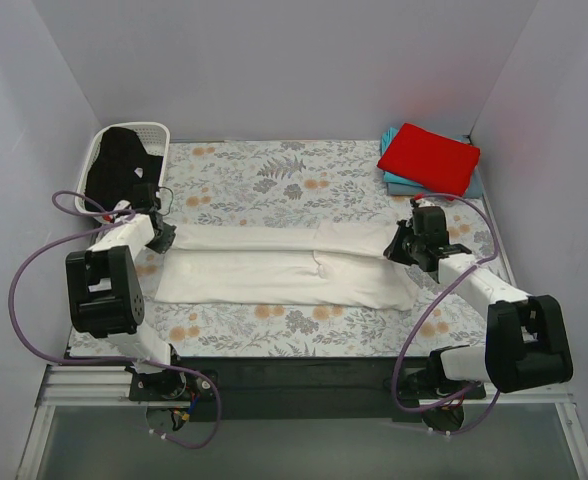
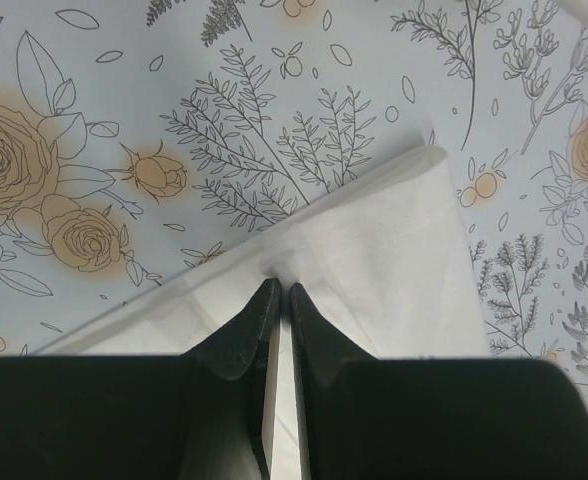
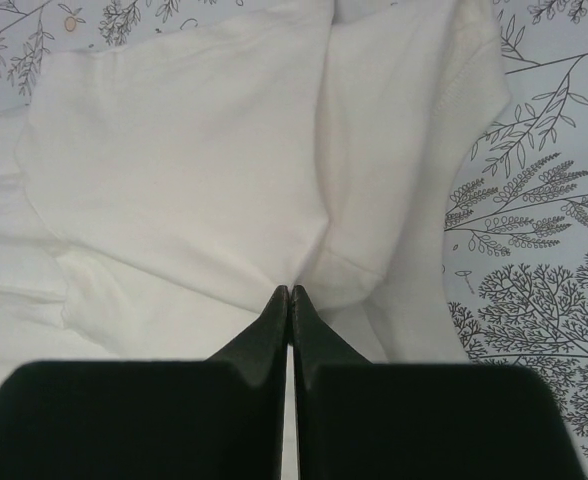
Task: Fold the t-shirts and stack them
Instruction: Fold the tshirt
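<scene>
A white t-shirt (image 1: 284, 265) is seen spread lengthwise across the middle of the floral-covered counter (image 1: 264, 175), folded into a long band. Its left end is reached by the left gripper (image 1: 162, 237) and its right end by the right gripper (image 1: 399, 245), so that the far folded edge is stretched between the two.

In the left wrist view, the left gripper (image 2: 277, 290) is closed on a corner of the white t-shirt (image 2: 374, 260), and a thin layer of white cloth is visible between the fingers (image 2: 244, 340). In the right wrist view, the right gripper (image 3: 289, 292) is pressed together on a gathered fold of the white t-shirt (image 3: 194, 170), with creases running out from the tips.

A red t-shirt (image 1: 429, 158) is laid folded on a teal t-shirt (image 1: 402, 184) at the far right corner, well apart from both grippers. A black t-shirt (image 1: 119, 165) is held in a white basket (image 1: 139, 130) at the far left corner, just beyond the left gripper.
</scene>
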`<state>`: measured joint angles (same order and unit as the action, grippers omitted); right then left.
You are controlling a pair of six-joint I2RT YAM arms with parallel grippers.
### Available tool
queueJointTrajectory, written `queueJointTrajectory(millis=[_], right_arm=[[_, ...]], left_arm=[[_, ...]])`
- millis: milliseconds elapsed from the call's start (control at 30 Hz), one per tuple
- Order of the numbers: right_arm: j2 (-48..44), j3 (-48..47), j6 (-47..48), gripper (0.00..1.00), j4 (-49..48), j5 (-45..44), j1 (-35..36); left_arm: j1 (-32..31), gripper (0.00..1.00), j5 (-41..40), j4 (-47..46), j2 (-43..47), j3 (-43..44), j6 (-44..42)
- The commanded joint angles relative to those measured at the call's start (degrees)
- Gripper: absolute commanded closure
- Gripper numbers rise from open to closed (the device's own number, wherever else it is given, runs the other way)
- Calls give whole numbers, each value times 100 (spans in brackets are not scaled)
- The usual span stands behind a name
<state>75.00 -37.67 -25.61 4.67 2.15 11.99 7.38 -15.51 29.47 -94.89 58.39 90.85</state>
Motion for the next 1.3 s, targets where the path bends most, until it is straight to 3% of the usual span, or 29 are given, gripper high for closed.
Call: queueJointTrajectory(millis=[0, 500, 533, 567, 667, 700, 800, 867, 1033, 1267], right_arm=[[-240, -4, -59, 99, -185, -13, -47], [-390, 559, -129, 99, -361, -4, -47], [-399, 603, -129, 99, -396, 4, -47], [-416, 655, -129, 99, -414, 31, -47], [-530, 700, -68, 86, -414, 136, -47], [-626, 700, -41, 73, -414, 145, -47], [-767, 621, 81, 47, -396, 163, -47], [-750, 507, 135, 42, -327, 250, -47], [-461, -11, 257, 42, -247, 400, 66], [574, -1029, 319, 43, -247, 198, 778]], left_arm=[[71, 100, -66, -82, 445, -38, -32], [168, 100, 100, -152, 524, -434, 3], [194, 99, 153, -152, 550, -451, 47], [255, 91, 197, -144, 586, -495, 64], [352, 69, 320, -74, 822, -469, 47], [370, 66, 312, -56, 893, -434, 21], [396, 57, 346, -21, 1148, -277, -190], [396, 57, 530, -64, 1227, -197, -391], [81, 58, 970, -135, 1088, 137, -594], [-534, 70, 1129, -161, 288, 594, -419]])
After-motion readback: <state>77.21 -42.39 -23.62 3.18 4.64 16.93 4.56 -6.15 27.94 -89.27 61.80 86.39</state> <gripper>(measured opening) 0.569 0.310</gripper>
